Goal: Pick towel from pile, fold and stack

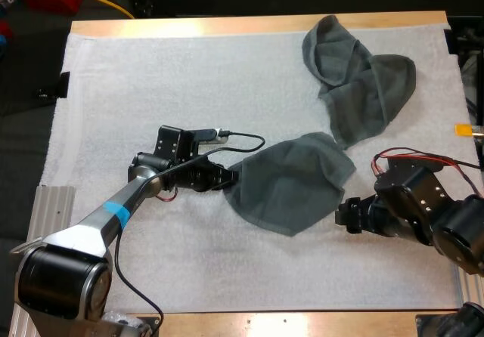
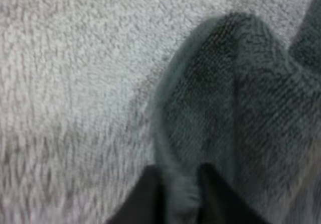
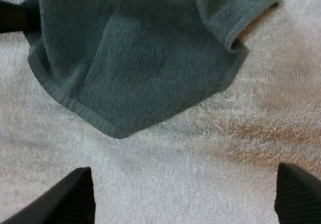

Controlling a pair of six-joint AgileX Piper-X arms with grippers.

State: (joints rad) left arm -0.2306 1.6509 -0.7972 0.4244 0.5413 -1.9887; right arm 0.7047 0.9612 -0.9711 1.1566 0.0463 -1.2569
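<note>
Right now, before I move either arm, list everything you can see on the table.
centre towel: one, dark grey-green, lying loosely at mid-mat between the two tools.
crumpled towel: one, dark grey-green, far right part of the mat.
mat: one, white, covering the table.
table: one, wooden, edge showing along the far side.
left tool: one, black, shut on the centre towel's edge nearest the left arm.
right tool: one, black, open, over bare mat beside the centre towel's near right corner.

Mat (image 1: 151, 72) bare across far left and near centre. Obstacles: crumpled towel (image 1: 361, 88) at far right; spread towel (image 1: 291, 187) at centre, between left gripper (image 1: 231, 177) and right gripper (image 1: 344, 216).
</note>
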